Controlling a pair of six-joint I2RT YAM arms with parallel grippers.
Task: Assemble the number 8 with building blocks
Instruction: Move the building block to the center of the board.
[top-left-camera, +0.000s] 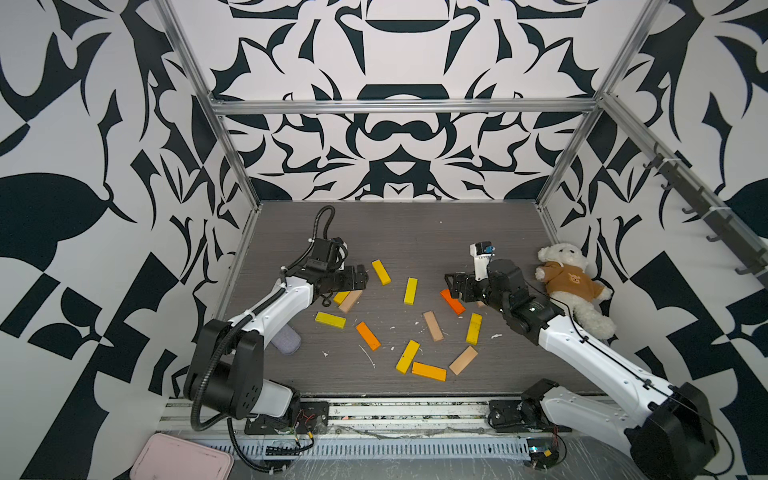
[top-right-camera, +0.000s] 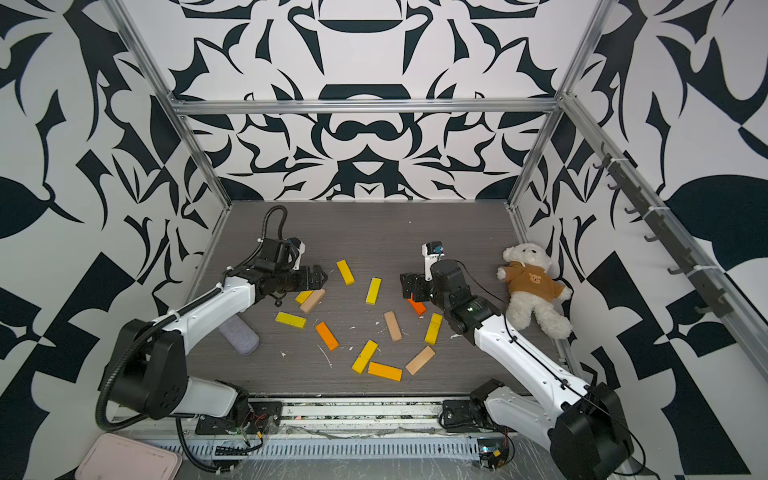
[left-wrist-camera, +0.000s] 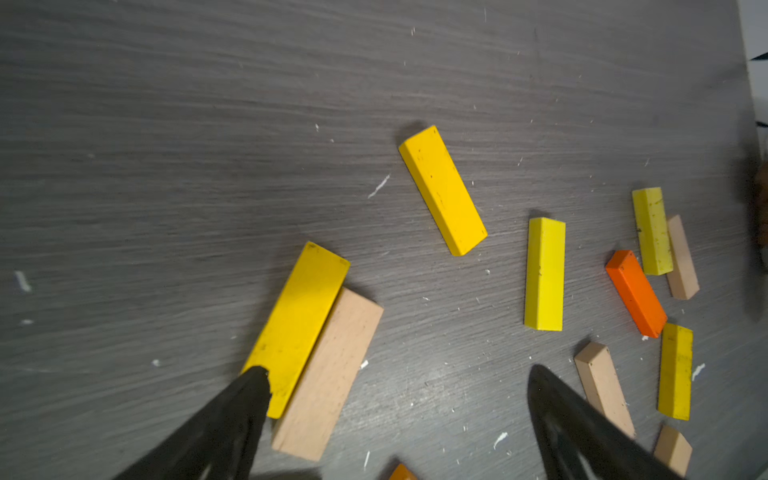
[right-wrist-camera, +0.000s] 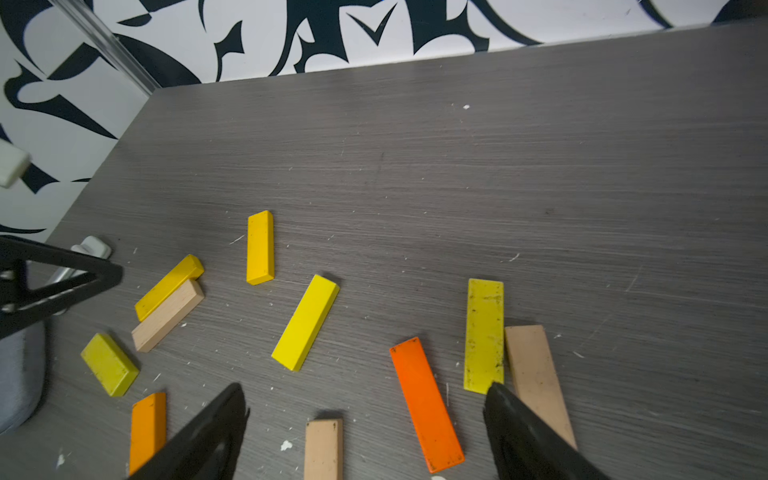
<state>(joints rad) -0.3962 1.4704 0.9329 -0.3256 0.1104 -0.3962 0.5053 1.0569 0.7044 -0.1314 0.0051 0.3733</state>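
Both end effectors are released, nothing held. The building blocks (top-left-camera: 410, 291) lie flat and scattered across the middle of the worktop (top-left-camera: 415, 232). No 8 is formed yet, so I'd call this early.

Right end effector (right-wrist-camera: 365, 390): the jaws are spread low over the red-orange block (right-wrist-camera: 426, 403), which sits between them but skewed and off-centre. One fingertip (right-wrist-camera: 498, 399) is at the end of the yellow-green block (right-wrist-camera: 484, 334), which lies just beside a tan block (right-wrist-camera: 536, 374). Can't tell whether the fingertip touches. Risk: close here and that finger sweeps the yellow-green block in, so you pinch two or the red-orange one twists out. Square up first.

Left end effector (left-wrist-camera: 397, 374): the jaws are wide, with one fingertip (left-wrist-camera: 253, 386) over the corner of a yellow block (left-wrist-camera: 299, 324) that touches a pale block (left-wrist-camera: 332, 374) along its long side. Same trouble: come down there and you land on it or drag the pair.

Around you:
- The teddy bear (top-left-camera: 569, 286) is far right, just beside the right arm. A swing that way could snag it.
- A grey roll (top-right-camera: 239, 334) lies under the left forearm, near left. Pull back low and you'll knock it.
- The pink tray (top-left-camera: 183, 457) is off the worktop and out of the way.
- White flecks (top-left-camera: 368, 357) litter the surface and may stop blocks seating flush.
- Both arms point at the centre, so keep them apart.
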